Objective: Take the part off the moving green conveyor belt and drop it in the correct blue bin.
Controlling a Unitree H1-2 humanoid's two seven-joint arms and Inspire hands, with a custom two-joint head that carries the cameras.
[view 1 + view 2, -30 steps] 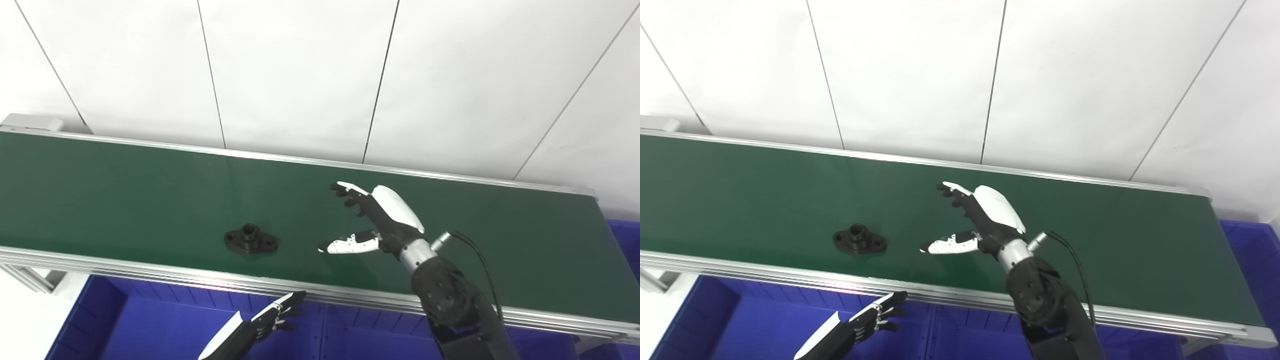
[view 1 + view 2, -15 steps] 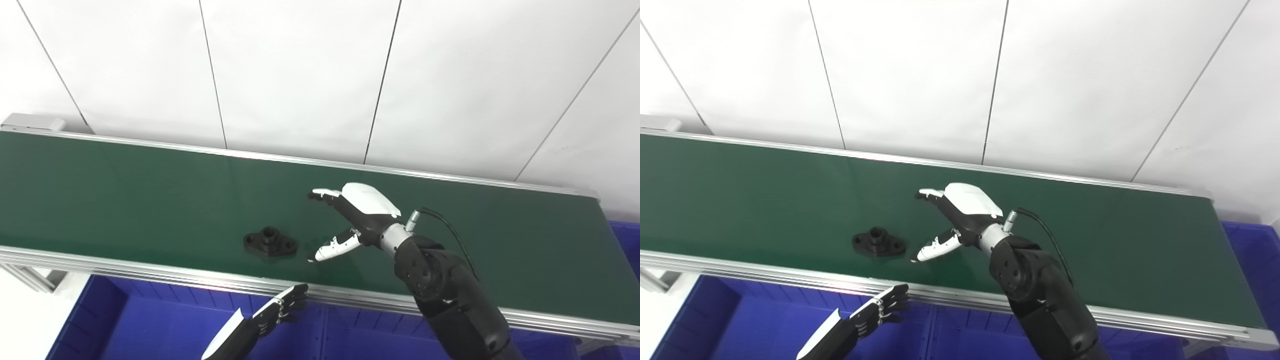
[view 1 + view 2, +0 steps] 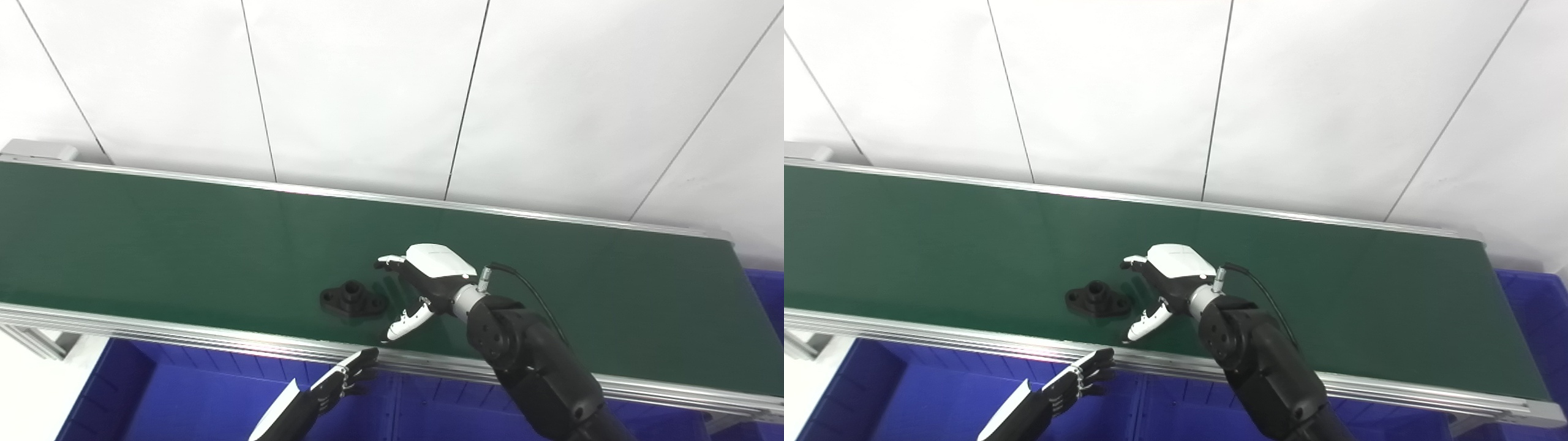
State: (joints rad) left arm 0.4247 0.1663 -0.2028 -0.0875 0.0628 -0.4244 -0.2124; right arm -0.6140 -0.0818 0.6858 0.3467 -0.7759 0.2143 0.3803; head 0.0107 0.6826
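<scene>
Closer now, part [image 3: 353, 298] just left of spread right hand [image 3: 422, 283].

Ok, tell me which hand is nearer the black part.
Right. The right hand is open just beside the black part on the belt; the left hand waits below the belt edge.

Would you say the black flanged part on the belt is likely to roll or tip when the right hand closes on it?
The black flanged part lies flat on its wide base, so rolling seems unlikely. It looks rigid. Its low profile may let fingers slip off.
</scene>
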